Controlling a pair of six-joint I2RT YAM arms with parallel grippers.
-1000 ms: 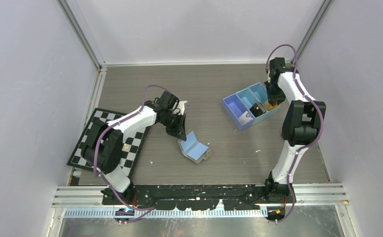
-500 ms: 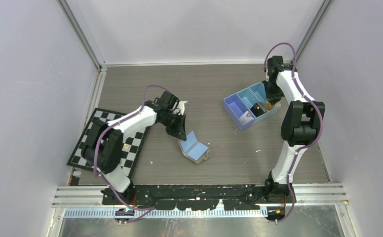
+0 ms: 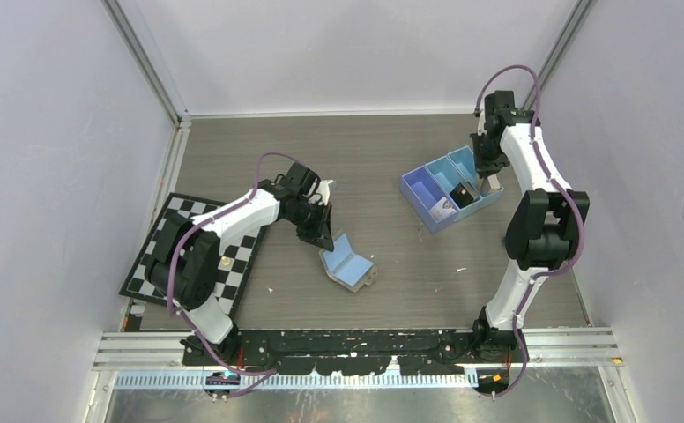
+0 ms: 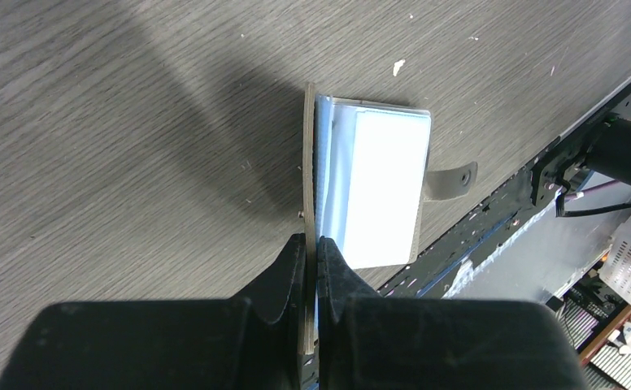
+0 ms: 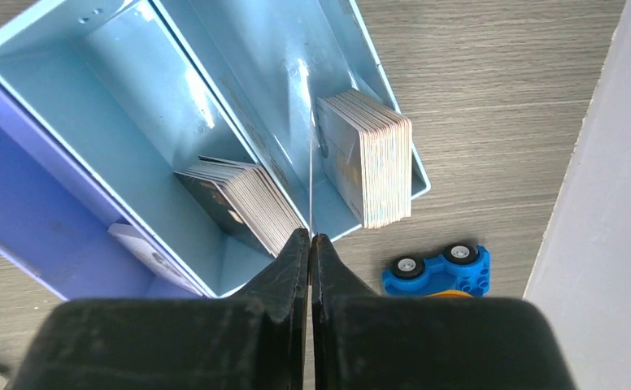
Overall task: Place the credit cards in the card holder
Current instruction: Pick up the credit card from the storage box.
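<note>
Over the last second the right gripper point(image 5: 309, 237) goes from fingers partly spread to pinched tight, and it rises from low in the end compartment of the pale blue plastic three-compartment tray point(image 5: 174, 81) to hang above it. A single thin pale credit card point(image 5: 309, 146) is clamped edge-on between its fingertips, so the pick looks done and the carry to the holder is the step now due. The left gripper point(image 4: 312, 244) has not moved: its fingers are closed on the raised grey-taupe flap of the small bifold card holder point(image 4: 381, 187) with the pale blue lining. That props the holder open on the grey wood-grain table point(image 3: 382, 145) near the middle, well apart from the tray. The right wrist view shows the held card as a fine line, a stack of cards point(image 5: 369, 158) leaning in the end compartment, and a second stack point(image 5: 239, 203) in the middle one. It also shows a blue toy car point(image 5: 438, 270) just outside the tray wall. The left wrist view shows the flap's edge between the fingers, the open pocket face and the grey snap tab point(image 4: 450, 177) sticking out. Only the overhead view shows how far the card has to travel
</note>
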